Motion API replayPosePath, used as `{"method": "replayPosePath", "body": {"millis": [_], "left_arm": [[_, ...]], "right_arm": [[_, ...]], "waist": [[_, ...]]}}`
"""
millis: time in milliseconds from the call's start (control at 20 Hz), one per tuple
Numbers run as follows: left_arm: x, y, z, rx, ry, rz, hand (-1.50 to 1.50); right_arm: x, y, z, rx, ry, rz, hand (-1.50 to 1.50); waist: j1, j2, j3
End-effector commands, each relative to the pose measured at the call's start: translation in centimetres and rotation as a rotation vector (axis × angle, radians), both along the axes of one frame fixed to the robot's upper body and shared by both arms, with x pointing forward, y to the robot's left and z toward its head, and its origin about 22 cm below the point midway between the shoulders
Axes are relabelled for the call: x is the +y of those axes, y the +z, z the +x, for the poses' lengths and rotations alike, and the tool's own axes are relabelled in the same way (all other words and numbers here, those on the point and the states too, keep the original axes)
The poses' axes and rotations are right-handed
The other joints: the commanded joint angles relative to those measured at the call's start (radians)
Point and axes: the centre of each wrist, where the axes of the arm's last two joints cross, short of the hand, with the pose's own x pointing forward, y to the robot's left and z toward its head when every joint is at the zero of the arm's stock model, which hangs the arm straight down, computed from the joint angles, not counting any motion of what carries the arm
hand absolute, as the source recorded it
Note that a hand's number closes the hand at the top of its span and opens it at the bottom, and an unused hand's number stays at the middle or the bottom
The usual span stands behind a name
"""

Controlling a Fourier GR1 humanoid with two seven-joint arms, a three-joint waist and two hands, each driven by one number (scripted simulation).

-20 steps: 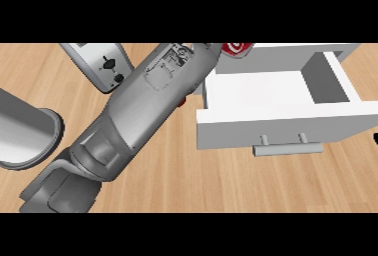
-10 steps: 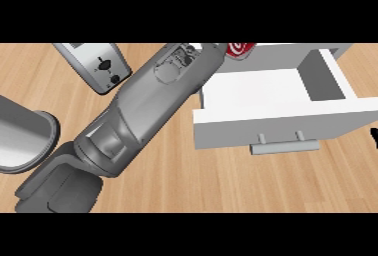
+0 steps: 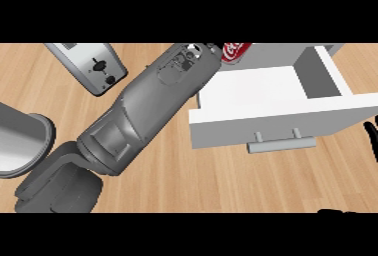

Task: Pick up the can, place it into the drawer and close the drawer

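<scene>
- Head view: my left hand is mostly hidden at the end of its grey forearm, so I cannot tell its fingers' state; it sits against the red can.
- My right hand shows only as dark fingers at the right edge; grip unreadable.
- The forearm slants across the table, between the toaster and the open white drawer.
- The can is at the drawer's far left corner; its axis I cannot judge.

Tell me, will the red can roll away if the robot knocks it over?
Probably. The can looks round and smooth, so on its side it could roll across the flat counter. It may be slippery to grip too. Only a bit of it shows past the left arm, beside the open drawer, so its weight is hard to judge.
</scene>
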Motion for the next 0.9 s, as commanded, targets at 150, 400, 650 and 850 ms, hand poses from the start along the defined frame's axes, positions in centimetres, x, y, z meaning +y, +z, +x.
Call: {"method": "replayPosePath", "body": {"millis": [150,400,650,850], "left_arm": [[0.1,-1.2,0.1,-0.009,0.045,0.048,1.50],[1.4,-3.8,0.4,-0.034,0.054,0.084,1.50],[1.1,-3.7,0.4,-0.040,0.113,0.087,-1.50],[1.7,-5.2,0.3,-0.037,0.155,0.086,-1.50]], "right_arm": [[-1.3,0.1,1.2,-0.008,0.004,-0.014,-1.50],[0.0,-0.3,0.7,-0.016,0.020,-0.002,-1.50],[0.0,0.5,1.9,-0.019,0.042,-0.045,-1.50],[0.4,0.9,0.7,-0.005,0.029,-0.010,-1.50]], "waist": [[-0.024,0.006,0.001],[-0.030,0.009,0.000],[-0.039,0.010,0.000],[-0.053,0.008,0.000]]}}
